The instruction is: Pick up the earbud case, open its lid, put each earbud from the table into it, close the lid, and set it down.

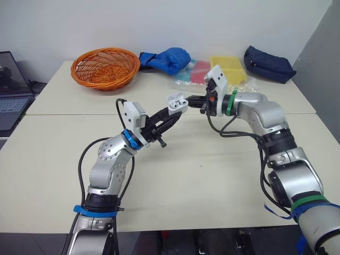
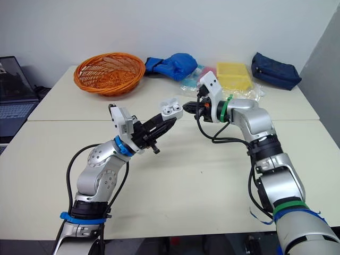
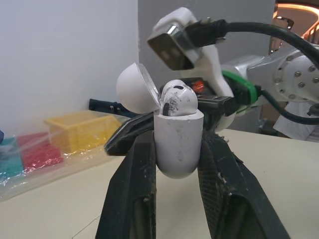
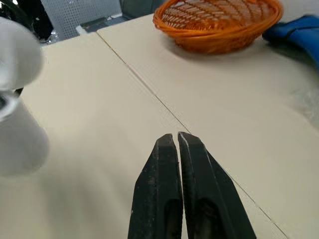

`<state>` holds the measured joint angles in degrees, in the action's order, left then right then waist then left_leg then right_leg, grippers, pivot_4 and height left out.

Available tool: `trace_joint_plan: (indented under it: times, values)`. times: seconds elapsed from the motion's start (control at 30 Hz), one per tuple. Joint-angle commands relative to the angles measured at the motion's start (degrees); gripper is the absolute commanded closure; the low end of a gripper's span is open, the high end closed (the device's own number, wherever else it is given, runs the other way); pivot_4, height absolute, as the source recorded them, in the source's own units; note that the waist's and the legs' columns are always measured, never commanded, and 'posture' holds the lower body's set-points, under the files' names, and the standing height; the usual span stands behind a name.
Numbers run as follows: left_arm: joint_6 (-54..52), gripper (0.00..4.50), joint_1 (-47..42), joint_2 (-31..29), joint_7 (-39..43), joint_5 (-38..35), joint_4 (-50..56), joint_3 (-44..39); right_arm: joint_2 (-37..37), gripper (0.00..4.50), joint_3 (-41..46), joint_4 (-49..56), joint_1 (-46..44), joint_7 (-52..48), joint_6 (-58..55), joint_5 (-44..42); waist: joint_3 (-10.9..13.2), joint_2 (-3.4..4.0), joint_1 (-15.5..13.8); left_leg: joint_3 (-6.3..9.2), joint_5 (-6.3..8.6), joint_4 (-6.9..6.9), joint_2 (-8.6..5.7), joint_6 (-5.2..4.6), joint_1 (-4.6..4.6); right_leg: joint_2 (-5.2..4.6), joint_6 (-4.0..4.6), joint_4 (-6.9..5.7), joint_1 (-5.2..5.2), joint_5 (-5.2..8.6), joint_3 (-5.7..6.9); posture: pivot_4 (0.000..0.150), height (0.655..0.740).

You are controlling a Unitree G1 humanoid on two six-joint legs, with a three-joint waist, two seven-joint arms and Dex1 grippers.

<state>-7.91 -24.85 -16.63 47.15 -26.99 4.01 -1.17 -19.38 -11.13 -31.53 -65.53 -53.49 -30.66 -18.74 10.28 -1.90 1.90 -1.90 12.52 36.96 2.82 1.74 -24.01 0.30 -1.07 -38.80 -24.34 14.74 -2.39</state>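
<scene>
Our left tool (image 2: 170, 118) pinches the open earbud case (image 3: 178, 147), both earbuds (image 3: 175, 98) seated; right tool (image 4: 178, 137), pressed together, should nudge the lid (image 3: 133, 88) down gently while we hold steady.

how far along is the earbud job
Done: earbud case lifted in the left gripper, lid open, both earbuds seated. In hand: the right gripper, shut and empty, sits beside it. Left: closing the lid, setting it on the table.

A plain work room, like a lab or an office.
Two pale tables (image 1: 212, 175) stand together by a bare white wall (image 1: 159, 21), with a laptop (image 1: 10, 90) beside them and an orange basket (image 1: 105, 67) on top.
</scene>
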Motion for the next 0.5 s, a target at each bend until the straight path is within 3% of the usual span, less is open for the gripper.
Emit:
trace_joint_plan:
  times: [0.03,0.3,0.5]
  values:
    - [0.12,3.73,-0.13,0.0,0.06,-0.89,3.0,0.18,1.04,4.45,0.97,1.67,-4.81,-5.38,0.65,-0.91,0.0,0.0,-0.04,0.0,0.0,-0.01,0.0,0.0,0.01,0.0,0.0,-0.03,0.0,0.0,0.03,0.15,0.74]
    - [-0.26,3.73,0.78,-0.53,-0.71,-1.0,3.83,-0.22,-2.18,4.45,1.69,12.94,-2.78,-11.54,-7.9,-4.36,0.0,0.0,-0.37,0.08,0.0,-0.01,-0.05,0.0,-0.04,-0.12,0.0,-0.05,0.04,0.0,0.13,0.15,0.74]
    - [-0.07,3.73,-0.63,-0.49,-1.09,-1.06,2.39,-0.74,-6.13,4.45,-1.48,21.8,3.42,-11.1,-4.72,0.26,0.0,0.0,-0.27,0.09,0.0,0.0,-0.06,0.0,0.0,-0.12,-0.01,-0.07,0.06,0.0,0.16,0.15,0.74]
